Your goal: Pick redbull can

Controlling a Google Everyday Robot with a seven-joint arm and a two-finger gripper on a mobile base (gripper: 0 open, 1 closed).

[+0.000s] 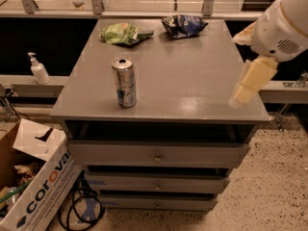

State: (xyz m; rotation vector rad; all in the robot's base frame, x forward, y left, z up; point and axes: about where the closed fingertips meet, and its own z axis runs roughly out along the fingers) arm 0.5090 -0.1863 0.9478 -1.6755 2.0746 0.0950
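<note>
The redbull can stands upright on the left front part of the grey cabinet top. It is silver with blue panels and has an open pull-tab hole on top. My gripper hangs at the right edge of the cabinet top, below the white arm. It is far to the right of the can and holds nothing that I can see.
A green snack bag and a dark blue snack bag lie at the back of the top. The cabinet has several drawers. A cardboard box and cables sit on the floor at left. A soap bottle stands on the left ledge.
</note>
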